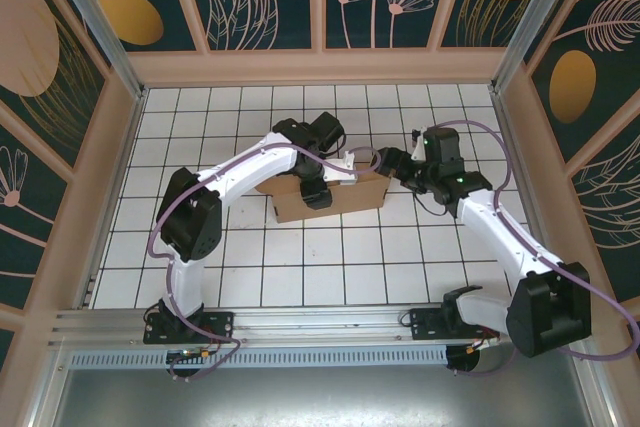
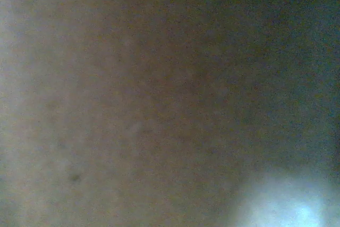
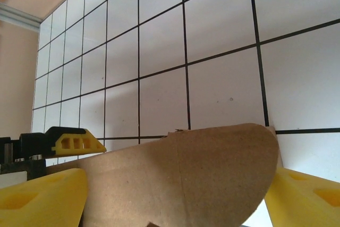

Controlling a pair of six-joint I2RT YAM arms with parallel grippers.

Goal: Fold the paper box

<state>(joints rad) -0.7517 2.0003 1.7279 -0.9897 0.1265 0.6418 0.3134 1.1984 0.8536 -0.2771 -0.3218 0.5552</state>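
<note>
At frame centre, the right gripper (image 3: 175, 195) straddles a flap of the paper box (image 1: 330, 197), jaws open; left jaws' state unclear. The flap may spring back.

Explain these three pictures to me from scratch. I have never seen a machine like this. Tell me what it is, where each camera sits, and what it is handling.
These are two white robot arms bolted at the near edge of a tiled table, each ending in two fingers. The overhead picture looks down from above and behind them. In the middle lies a brown paper box, which they are to fold. The left gripper reaches onto the box from above; the right gripper meets its right end.

The other two pictures come from small cameras on the wrists. The right wrist camera shows its own yellow fingers standing apart on either side of a rounded cardboard flap, not squeezing it. The left wrist camera gives just a brown blur, probably cardboard pressed very close, so its fingers' state cannot be told.
</note>
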